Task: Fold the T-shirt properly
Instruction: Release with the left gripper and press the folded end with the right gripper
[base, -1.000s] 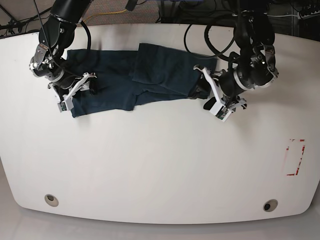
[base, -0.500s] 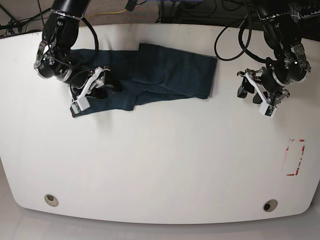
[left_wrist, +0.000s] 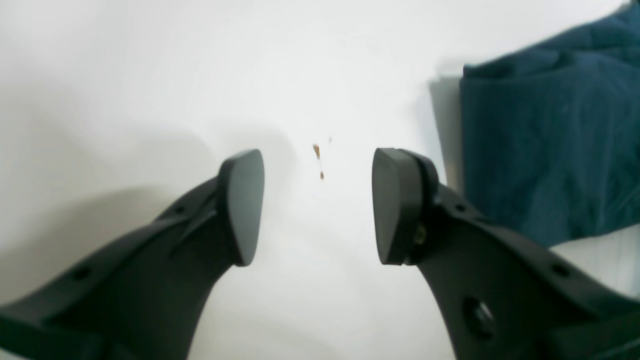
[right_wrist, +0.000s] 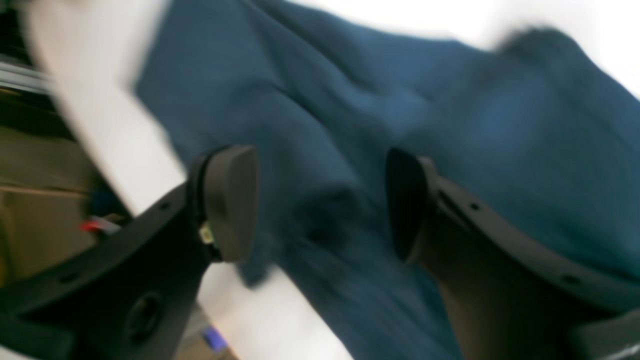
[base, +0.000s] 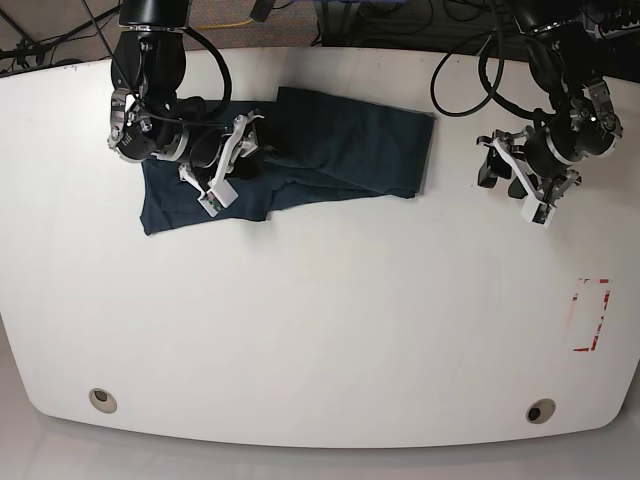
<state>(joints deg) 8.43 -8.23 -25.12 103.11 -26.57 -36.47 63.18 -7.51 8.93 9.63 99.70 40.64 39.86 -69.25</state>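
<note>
On the table (base: 320, 330), T-shirt (base: 340, 150), label seemingly hidden.

A plain dark navy-teal T-shirt (base: 330, 150) lies at the upper centre on a white table (base: 320, 330); both grippers are black.

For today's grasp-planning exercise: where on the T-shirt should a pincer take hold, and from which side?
Judging by its pose, grip the T-shirt at its free right-hand edge in the base view, coming in from the bare table beside it: there the layers end in one straight, unobstructed border.
</note>
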